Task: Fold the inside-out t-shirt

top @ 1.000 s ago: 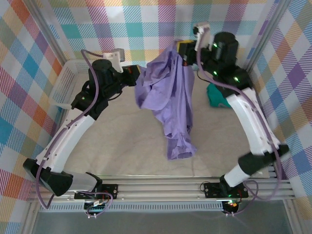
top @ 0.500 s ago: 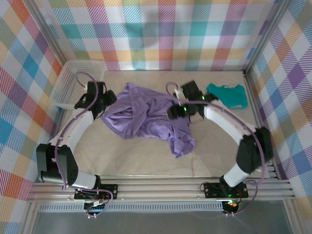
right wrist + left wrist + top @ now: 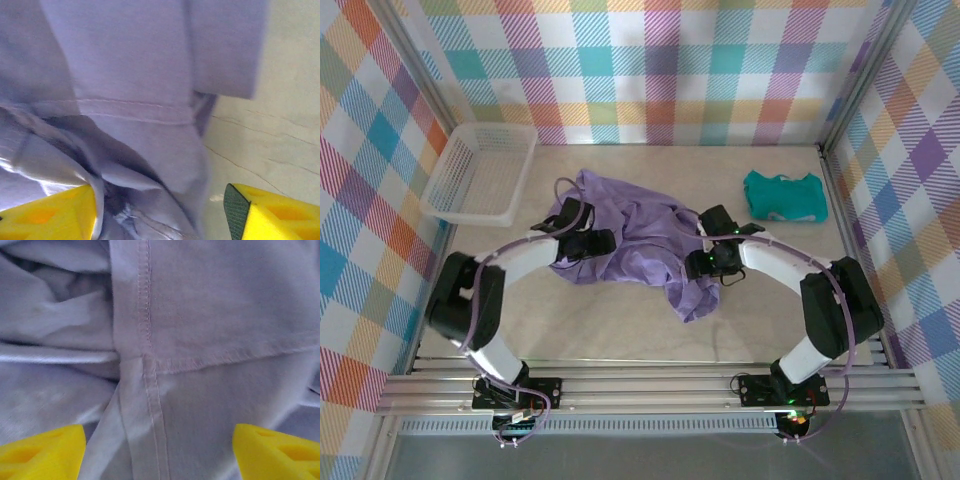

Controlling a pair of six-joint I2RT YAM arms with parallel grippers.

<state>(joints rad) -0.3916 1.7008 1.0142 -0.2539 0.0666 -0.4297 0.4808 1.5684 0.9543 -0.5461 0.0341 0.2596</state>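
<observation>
A purple t-shirt lies crumpled in a heap at the middle of a pale table walled by bright checked cloth. The left gripper is low at the shirt's left edge. Up close, its yellow fingers stand wide apart, a stitched seam lying loose between them, nothing pinched. The right gripper is at the shirt's right edge, its yellow fingers also spread wide over folds of fabric and bare table, gripping nothing. A teal garment lies apart at the far right, a white basket at the far left
</observation>
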